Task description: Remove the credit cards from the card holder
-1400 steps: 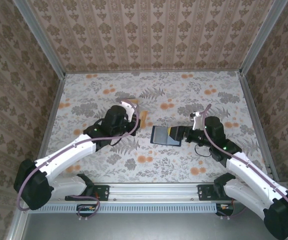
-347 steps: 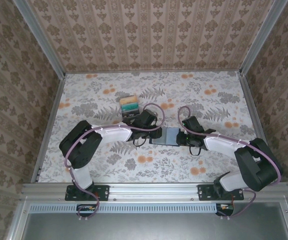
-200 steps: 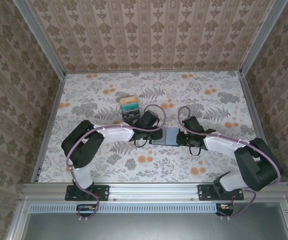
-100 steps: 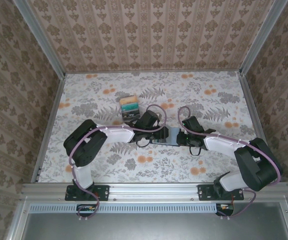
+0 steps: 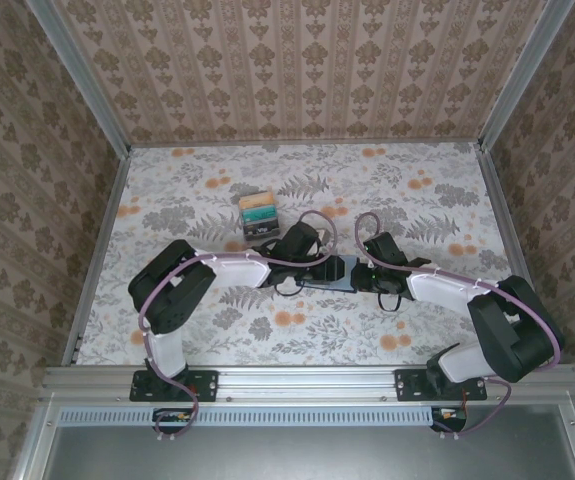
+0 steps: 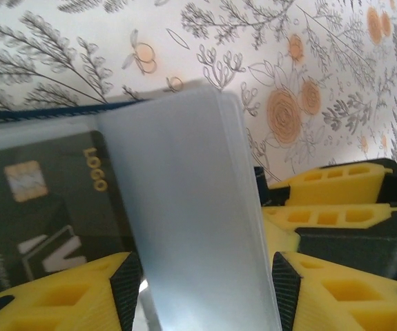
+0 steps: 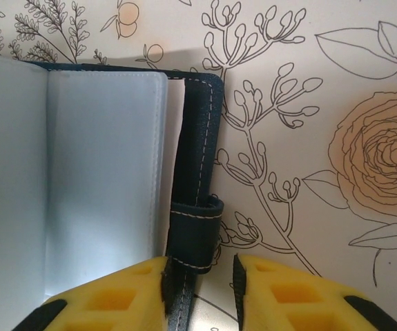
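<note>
The card holder lies open on the table between my two grippers. In the left wrist view its navy edge shows above a dark credit card with a gold chip and "LOGO", tucked in a pocket. A frosted pocket leaf stands up between the fingers of my left gripper, whose jaws are part open. My right gripper straddles the holder's navy cover at its strap loop. The cover touches the left pad and a gap shows at the right pad.
A clear card rack stands behind the left gripper, with a teal card and a tan card in it. Flowered table cloth lies open to the right and at the back. Walls enclose three sides.
My left gripper has slid right over the card holder and its jaws have widened. The right gripper's jaws have narrowed around the cover.
</note>
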`<state>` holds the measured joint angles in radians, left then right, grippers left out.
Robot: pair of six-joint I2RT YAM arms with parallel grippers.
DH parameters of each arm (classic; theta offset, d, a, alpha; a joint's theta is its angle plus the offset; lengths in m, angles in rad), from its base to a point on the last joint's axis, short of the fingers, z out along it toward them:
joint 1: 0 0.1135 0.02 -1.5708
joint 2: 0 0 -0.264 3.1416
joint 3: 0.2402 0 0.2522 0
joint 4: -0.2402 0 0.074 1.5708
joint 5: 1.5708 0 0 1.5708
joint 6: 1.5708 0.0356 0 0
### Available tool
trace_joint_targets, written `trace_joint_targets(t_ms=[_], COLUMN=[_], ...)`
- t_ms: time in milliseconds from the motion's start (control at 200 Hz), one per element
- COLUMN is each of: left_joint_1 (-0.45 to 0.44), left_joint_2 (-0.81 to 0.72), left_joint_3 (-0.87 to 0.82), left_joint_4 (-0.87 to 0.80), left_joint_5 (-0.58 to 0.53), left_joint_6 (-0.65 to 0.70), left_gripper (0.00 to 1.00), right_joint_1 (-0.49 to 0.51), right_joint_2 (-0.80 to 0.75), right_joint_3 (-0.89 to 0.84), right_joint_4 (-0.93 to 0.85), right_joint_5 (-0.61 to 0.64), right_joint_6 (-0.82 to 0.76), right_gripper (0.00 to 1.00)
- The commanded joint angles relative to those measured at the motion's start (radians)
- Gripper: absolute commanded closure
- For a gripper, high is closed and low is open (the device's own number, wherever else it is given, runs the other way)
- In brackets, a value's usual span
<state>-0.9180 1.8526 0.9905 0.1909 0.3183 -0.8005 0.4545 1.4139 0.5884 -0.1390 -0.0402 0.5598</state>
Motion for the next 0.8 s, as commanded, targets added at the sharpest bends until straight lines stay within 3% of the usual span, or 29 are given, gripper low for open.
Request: trace_joint_targets(t_ms=[0, 295, 515, 795], left_joint_1=[-0.018, -0.027, 0.027, 0.123], left_joint_2=[-0.009, -0.002, -0.111, -0.189], left_joint_3=[0.032, 0.066, 0.009, -0.114], left_joint_4=[0.035, 0.028, -0.070, -0.147], left_joint_5=[0.043, 0.046, -0.034, -0.081], left_joint_6=[0.018, 0.022, 0.081, 0.132], left_gripper=[0.44, 0.45, 0.51, 0.94], right_joint_1=[0.001, -0.044, -0.048, -0.031], right_joint_2=[-0.016, -0.265, -0.334, -0.221], right_joint_3=[0.016, -0.068, -0.069, -0.034], right_joint_4=[-0.017, -0.046, 0.020, 0.157], right_joint_5=[0.019, 0.140, -0.061, -0.273], right_joint_6=[0.007, 0.048, 0.015, 0.084], right_gripper=[0.65, 0.57, 0.60, 0.71])
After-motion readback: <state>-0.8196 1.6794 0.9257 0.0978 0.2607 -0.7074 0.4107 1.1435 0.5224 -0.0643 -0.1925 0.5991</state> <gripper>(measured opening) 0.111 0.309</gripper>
